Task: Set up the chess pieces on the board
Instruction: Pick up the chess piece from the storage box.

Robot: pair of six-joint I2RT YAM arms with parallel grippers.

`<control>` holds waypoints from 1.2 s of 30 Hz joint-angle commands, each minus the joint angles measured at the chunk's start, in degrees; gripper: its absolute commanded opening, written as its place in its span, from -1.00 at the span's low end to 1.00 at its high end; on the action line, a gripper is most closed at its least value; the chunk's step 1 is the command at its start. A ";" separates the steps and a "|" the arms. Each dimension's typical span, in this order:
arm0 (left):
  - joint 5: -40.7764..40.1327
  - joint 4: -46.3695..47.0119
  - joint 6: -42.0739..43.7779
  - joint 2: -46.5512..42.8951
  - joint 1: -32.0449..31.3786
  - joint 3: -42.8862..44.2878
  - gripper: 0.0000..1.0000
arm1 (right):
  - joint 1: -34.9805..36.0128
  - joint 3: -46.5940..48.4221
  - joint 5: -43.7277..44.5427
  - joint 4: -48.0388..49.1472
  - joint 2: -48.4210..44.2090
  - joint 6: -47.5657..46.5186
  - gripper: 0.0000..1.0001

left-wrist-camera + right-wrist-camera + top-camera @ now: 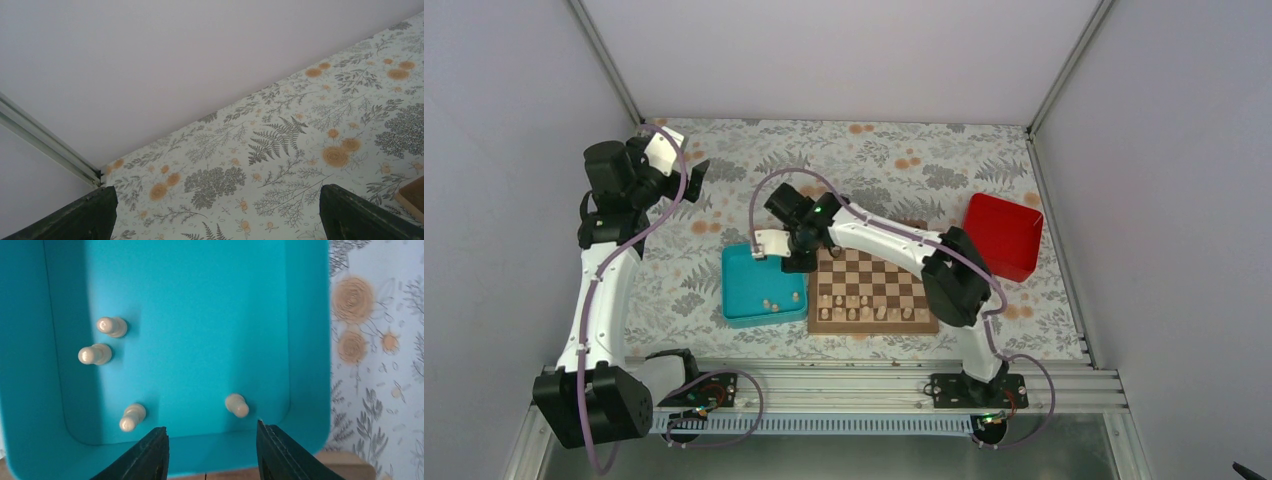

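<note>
The board [873, 290] lies at the table's middle, with pale chess pieces [869, 306] standing in its two near rows. Several more pale pieces lie in the teal tray [305, 365], among them one [237, 405] just ahead of my right fingers and another [132, 417] to its left. My right gripper [210, 440] hangs open by the tray's far right corner with nothing between its fingers. From above, that gripper [799, 262] sits between the tray and the board's far left corner. My left gripper [215, 220] is wide open and empty over the floral cloth at the far left [694, 180].
A red box [1004, 235] stands right of the board. The teal tray [764, 285] sits against the board's left side. White walls close in the table at the back and sides. A metal rail runs along the near edge.
</note>
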 commanded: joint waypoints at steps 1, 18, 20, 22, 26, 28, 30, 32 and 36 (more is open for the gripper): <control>0.35 0.53 0.00 -1.21 0.26 0.75 1.00 | 1.33 4.52 3.36 -1.32 2.71 -4.89 -0.06; 1.58 0.60 0.15 -1.95 0.26 0.28 1.00 | 2.29 15.29 10.64 -10.49 15.95 -5.82 -0.10; 1.66 0.61 0.13 -1.96 0.26 0.39 1.00 | 2.35 15.36 10.43 -10.70 16.30 -5.74 -0.10; 1.75 0.63 0.05 -2.14 0.26 0.39 1.00 | 2.35 15.37 10.78 -10.55 16.78 -5.65 -0.10; 1.95 0.69 0.13 -2.38 0.30 0.15 1.00 | 2.35 15.86 10.65 -10.74 17.82 -5.49 -0.13; 1.98 0.61 0.13 -2.36 0.26 0.21 1.00 | 2.42 16.69 10.67 -11.52 18.68 -5.50 -0.19; 2.14 0.65 0.13 -2.33 0.26 0.16 1.00 | 2.43 17.44 10.67 -12.22 19.41 -5.49 -0.23; 2.15 0.63 0.18 -2.37 0.30 0.18 1.00 | 2.56 17.89 10.73 -12.53 19.80 -5.47 -0.27; 2.25 0.70 0.22 -2.48 0.26 0.11 1.00 | 2.78 18.29 11.79 -12.91 20.42 -5.41 -0.39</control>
